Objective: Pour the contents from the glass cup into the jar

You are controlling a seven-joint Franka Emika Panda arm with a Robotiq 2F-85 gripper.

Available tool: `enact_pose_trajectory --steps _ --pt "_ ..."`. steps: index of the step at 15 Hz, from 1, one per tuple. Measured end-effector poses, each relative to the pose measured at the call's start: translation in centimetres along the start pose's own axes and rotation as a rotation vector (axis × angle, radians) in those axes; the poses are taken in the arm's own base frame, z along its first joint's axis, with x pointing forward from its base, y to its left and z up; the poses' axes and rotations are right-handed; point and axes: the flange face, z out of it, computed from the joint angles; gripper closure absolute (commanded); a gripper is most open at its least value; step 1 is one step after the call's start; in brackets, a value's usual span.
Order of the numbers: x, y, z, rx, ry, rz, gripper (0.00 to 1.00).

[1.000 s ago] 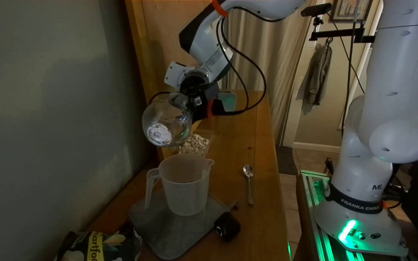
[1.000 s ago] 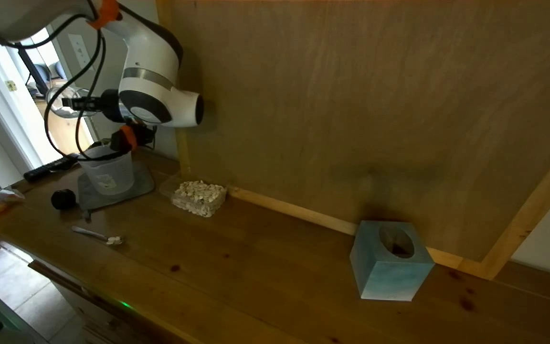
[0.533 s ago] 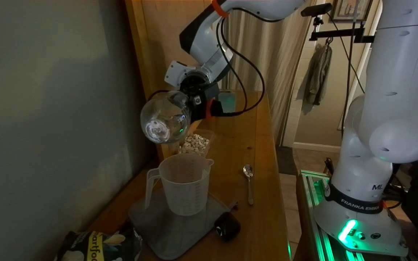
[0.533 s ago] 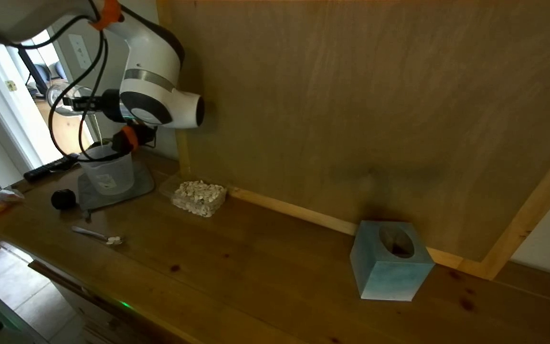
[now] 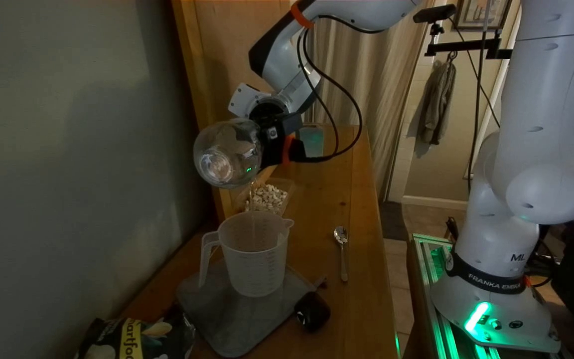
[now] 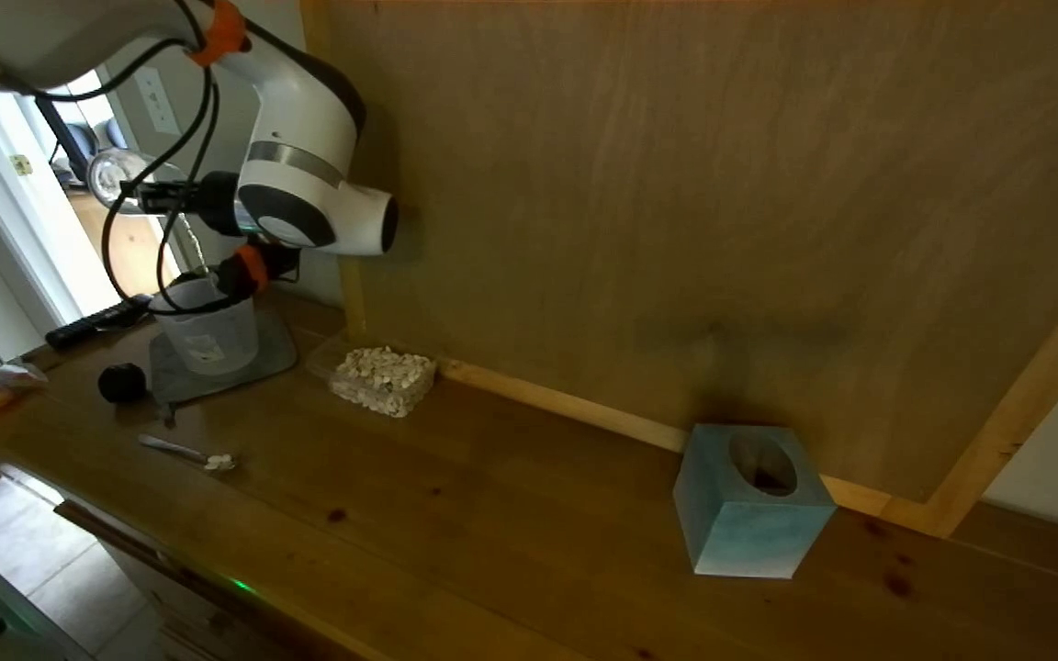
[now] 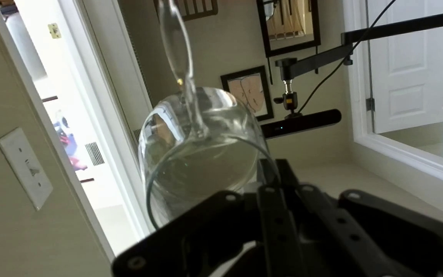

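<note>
The clear glass cup [image 5: 227,154] is tipped on its side above the jar, its base toward the camera in an exterior view. My gripper [image 7: 277,171] is shut on one wall of the cup at its rim. The cup also shows in the wrist view [image 7: 206,165], with clear liquid inside and a stream [image 7: 190,96] running over the rim. It is partly behind cables in an exterior view [image 6: 116,179]. The jar, a translucent handled pitcher [image 5: 254,264], stands upright below, and a thin stream [image 5: 252,199] falls into its mouth. The jar also shows in an exterior view [image 6: 212,340].
The jar stands on a grey mat [image 5: 237,319]. A tub of oats [image 6: 384,378], a spoon [image 5: 341,249], a black round object [image 5: 312,311] and a snack bag [image 5: 137,339] are nearby. A blue tissue box [image 6: 754,500] stands farther along. A wall [image 5: 82,174] runs close beside the cup.
The cup has tipped further, its base rising slightly. A stream of liquid now falls from it into the jar; none showed one second ago. The arm has shifted slightly.
</note>
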Motion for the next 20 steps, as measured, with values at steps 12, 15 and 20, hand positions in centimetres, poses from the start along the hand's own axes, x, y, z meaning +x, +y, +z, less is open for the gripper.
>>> enact_pose_trajectory --steps 12,15,20 --pt "-0.25 0.02 -0.16 0.000 0.008 0.004 0.99" --pt "-0.27 0.01 -0.14 0.002 0.010 0.005 0.99" --pt "-0.27 -0.12 0.02 0.021 0.023 0.007 0.99"
